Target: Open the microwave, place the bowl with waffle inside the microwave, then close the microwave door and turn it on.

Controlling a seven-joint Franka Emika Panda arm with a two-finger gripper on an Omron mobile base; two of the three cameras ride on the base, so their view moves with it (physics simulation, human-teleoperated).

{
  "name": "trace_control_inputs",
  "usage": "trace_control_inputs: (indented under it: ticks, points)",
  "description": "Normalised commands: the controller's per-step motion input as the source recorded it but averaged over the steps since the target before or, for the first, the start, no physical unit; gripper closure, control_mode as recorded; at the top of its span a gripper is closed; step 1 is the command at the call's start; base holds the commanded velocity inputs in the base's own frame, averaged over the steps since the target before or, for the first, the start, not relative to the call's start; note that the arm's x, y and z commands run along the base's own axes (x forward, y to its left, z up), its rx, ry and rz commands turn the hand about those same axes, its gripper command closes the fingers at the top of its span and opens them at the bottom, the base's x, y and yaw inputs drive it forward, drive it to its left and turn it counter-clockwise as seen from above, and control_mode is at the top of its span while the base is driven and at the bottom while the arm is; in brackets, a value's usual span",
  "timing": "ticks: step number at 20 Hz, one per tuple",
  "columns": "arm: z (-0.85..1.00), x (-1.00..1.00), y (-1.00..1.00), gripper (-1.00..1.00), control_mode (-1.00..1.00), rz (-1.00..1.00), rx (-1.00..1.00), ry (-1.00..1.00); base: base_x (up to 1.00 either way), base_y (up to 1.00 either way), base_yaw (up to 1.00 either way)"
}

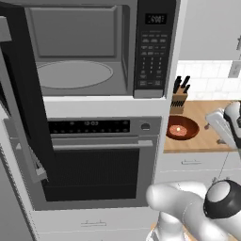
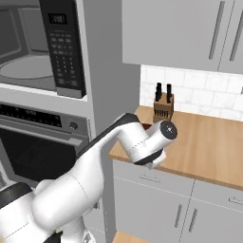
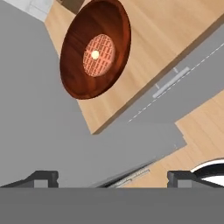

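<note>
The bowl with waffle (image 3: 95, 49) is a glossy reddish-brown round bowl, dark at the rim, with a small pale round waffle marked by a grid pattern lying in its middle. It sits on the wooden desk (image 1: 207, 134) near the front edge, just in front of a knife block (image 1: 179, 101) with black handles, and right beside the tall column that holds the appliances. The tool (image 3: 113, 177) hangs above the desk edge with its two dark fingertips (image 3: 43, 177) spread wide apart and nothing between them; the bowl lies well ahead of them, untouched. To the left, the microwave (image 1: 89, 47) stands open, its grey cavity and round glass turntable bare, and the microwave door (image 1: 23, 94) is swung out to the left. Below it is the wall oven (image 1: 99, 160), closed.
</note>
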Motion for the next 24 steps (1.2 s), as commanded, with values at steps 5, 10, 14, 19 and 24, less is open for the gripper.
trace_control_inputs:
  ticks: [5,10,14,19,24]
  points:
    - [-0.15,0.49,-0.13,-1.0,-1.0,0.05,0.02,0.0,0.0,0.0,0.0]
    - [-0.26,0.28,-0.12,-1.0,-1.0,0.03,0.0,0.0,0.0,0.0,0.0]
    - [-0.3,0.22,-0.02,-1.0,-1.0,0.01,0.0,-0.01,0.0,0.0,0.0]
    - [-0.3,0.31,0.0,-1.0,-1.0,0.02,0.0,0.0,0.0,0.0,0.0]
    - [-0.29,0.29,-0.01,-1.0,-1.0,0.02,0.0,0.0,0.0,0.0,0.0]
